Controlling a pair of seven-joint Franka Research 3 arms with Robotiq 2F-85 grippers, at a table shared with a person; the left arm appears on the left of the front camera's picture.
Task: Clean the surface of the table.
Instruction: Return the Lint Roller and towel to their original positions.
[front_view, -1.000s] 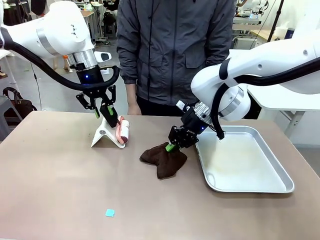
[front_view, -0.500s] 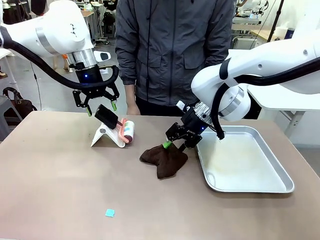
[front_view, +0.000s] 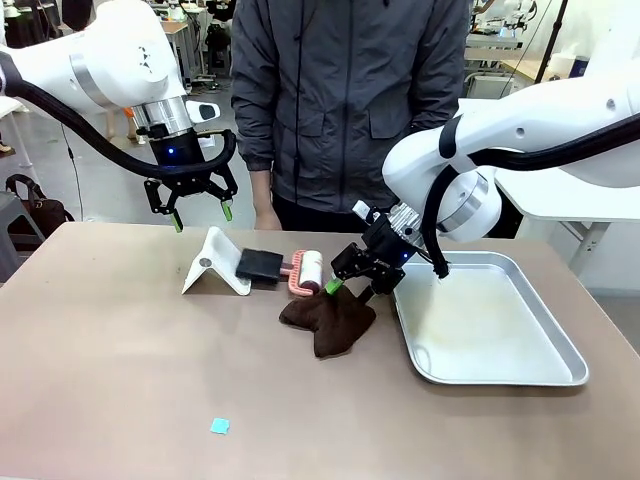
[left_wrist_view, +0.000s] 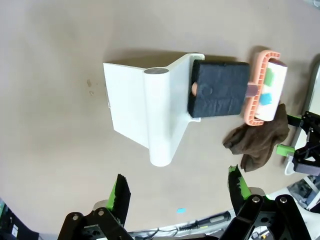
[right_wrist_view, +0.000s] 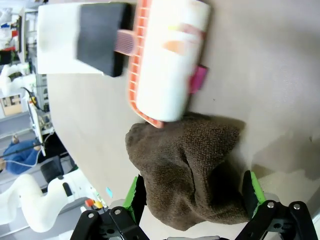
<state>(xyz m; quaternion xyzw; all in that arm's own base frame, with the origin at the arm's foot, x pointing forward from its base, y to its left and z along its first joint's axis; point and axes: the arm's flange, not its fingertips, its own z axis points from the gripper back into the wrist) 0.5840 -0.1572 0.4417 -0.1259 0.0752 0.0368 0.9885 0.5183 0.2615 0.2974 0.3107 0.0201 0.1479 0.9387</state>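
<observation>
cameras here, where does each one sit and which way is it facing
Front view: fixed between the arms, facing across the table toward the person; both arms show, left tool open above the white stand.
Left wrist view: looking down past its green fingertips at the stand and lint roller.
Right wrist view: low over the brown cloth, roller behind.
All three share the roller and cloth.

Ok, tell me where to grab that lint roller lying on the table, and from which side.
Probably best to take the lint roller by its black handle, coming straight down with the open left gripper, which hovers above the stand beside it. The handle is a flat block lying beside the white stand, with bare sides for the fingers. The sticky drum end touches the brown cloth, so avoid that end.
</observation>
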